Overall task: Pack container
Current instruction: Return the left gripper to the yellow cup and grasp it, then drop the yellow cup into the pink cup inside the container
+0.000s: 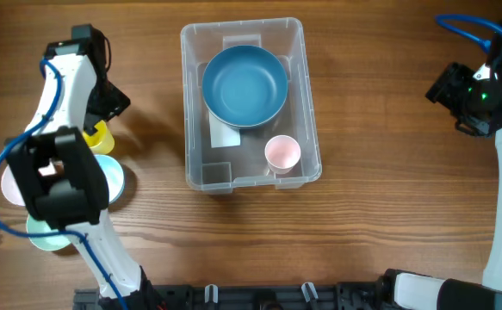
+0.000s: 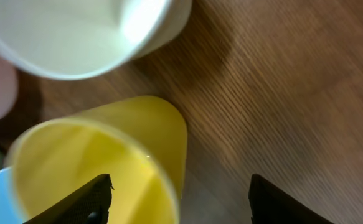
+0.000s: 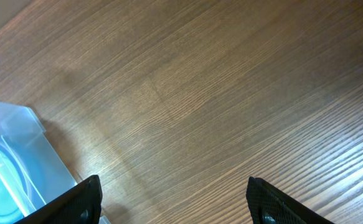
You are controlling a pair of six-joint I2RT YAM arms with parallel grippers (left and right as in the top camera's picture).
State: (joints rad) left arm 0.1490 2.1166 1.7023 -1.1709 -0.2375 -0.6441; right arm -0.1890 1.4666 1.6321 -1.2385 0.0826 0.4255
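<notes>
- Inside the container (image 1: 187, 103), a blue bowl (image 1: 244, 84) fills the far half and a pink cup (image 1: 281, 153) stands in the near right corner. Only the near left floor is bare.
- Bare table (image 1: 380, 129) runs from the container's right wall to the right gripper (image 3: 175, 193), whose fingers are spread wide over plain wood.
- The left gripper (image 2: 181, 186) is crowded: a yellow cup (image 2: 106, 162) lies under one finger and a white bowl (image 2: 75, 31) stands just beyond it. Under the other finger is open wood.
</notes>
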